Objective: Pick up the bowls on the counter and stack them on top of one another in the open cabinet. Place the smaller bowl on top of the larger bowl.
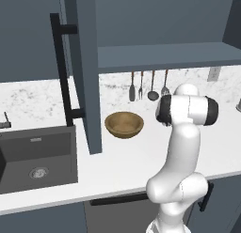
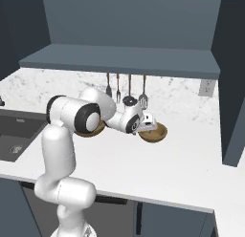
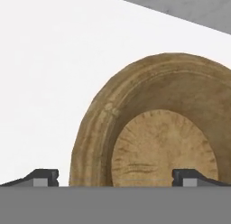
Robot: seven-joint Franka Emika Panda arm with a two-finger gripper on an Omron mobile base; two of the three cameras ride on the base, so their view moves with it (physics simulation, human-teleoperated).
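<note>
Left base view shows the long white, grey-speckled stone worktop (image 1: 122, 157), its dark grey inset sink (image 1: 37, 157) at the left end near the front edge. Above hangs the slate blue-grey wall cabinet (image 1: 164, 56) with a flat shelf, its door (image 1: 87, 77) swung open and carrying a long black bar handle (image 1: 63, 70). The wider round brown wooden bowl (image 1: 124, 124) sits upright toward the back edge of the worktop, just right of that door. In the right base view the narrower brown wooden bowl (image 2: 154, 132) lies further right along the worktop, close to its back edge, with the two-finger claw (image 2: 148, 125) right at its left rim. Hand view has the claw (image 3: 115, 177) spread wide, released, the left fingertip (image 3: 43, 177) over bare worktop and the right one over the bowl's floor, so the near rim (image 3: 90, 142) lies between them.
</note>
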